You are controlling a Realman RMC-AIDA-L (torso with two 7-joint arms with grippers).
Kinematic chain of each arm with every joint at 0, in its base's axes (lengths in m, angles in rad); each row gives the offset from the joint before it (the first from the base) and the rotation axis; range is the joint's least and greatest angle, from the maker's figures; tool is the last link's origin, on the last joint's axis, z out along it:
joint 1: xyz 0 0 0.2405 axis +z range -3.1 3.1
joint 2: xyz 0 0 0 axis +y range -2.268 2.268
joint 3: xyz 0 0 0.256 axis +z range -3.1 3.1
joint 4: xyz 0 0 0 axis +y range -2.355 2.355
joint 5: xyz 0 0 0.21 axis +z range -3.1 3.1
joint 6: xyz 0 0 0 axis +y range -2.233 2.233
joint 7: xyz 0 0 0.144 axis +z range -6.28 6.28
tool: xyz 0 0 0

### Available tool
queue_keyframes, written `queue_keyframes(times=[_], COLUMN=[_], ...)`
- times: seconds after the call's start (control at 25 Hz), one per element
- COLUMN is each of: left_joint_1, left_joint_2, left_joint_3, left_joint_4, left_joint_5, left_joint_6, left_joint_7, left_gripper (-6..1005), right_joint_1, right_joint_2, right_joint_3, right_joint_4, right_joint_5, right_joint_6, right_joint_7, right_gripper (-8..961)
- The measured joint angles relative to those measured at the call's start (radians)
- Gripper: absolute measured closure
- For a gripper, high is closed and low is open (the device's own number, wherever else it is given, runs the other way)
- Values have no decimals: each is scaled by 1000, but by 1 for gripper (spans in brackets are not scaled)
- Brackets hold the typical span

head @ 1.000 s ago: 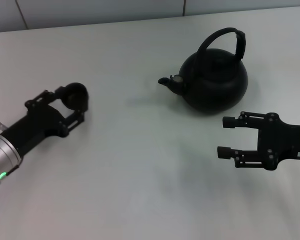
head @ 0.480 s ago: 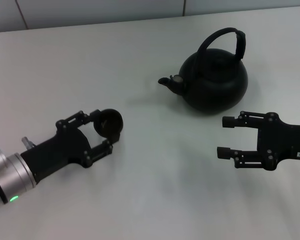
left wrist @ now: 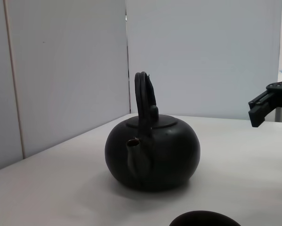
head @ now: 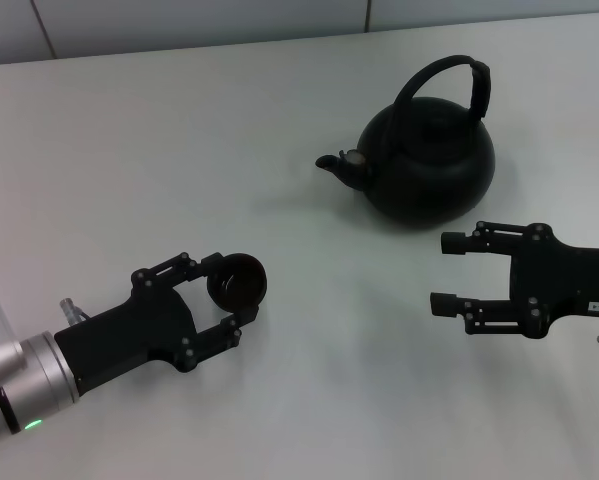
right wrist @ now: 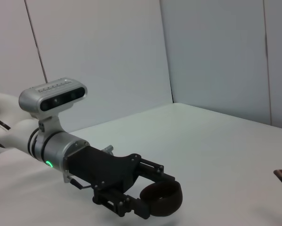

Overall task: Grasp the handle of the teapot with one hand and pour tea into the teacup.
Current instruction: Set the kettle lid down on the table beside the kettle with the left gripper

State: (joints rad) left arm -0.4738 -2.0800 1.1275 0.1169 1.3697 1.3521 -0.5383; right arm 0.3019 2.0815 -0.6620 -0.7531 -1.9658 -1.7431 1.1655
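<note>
Our left tool (head: 235,299) has carried the tiny dark round teacup (head: 237,281) nearer, clamped around it; our right tool (head: 447,272), spread empty, waits beside the squat matte-black teapot (head: 431,165); it looks heavy, so we'd grip its arched handle (head: 447,72).

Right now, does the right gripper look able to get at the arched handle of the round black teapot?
Probably yes. The right gripper is open and empty, just in front of the round black teapot, whose arched handle stands upright with nothing over it.

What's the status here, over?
Left gripper shut on teacup, above table. Right gripper open beside teapot, handle untouched. Nothing between.
</note>
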Motion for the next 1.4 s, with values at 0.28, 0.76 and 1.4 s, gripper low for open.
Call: queue_keyframes(times=[0.28,0.76,1.4], left_joint_1=[0,-4,0], left_joint_2=[0,0,0], left_joint_3=[2,39,45], left_joint_4=[0,0,0], left_joint_5=[0,1,2], left_joint_6=[-12,-53,-64], left_joint_7=[0,-7,-9], left_gripper=[312,309,304], right_joint_1=[2,4,13], right_joint_2=[0,0,2], right_joint_3=[2,12,5], right_joint_4=[0,-3,0], right_joint_5=[1,13,15], right_joint_6=[4,8,11], right_joint_7=[-1,-1,-1], right_gripper=[194,195,194])
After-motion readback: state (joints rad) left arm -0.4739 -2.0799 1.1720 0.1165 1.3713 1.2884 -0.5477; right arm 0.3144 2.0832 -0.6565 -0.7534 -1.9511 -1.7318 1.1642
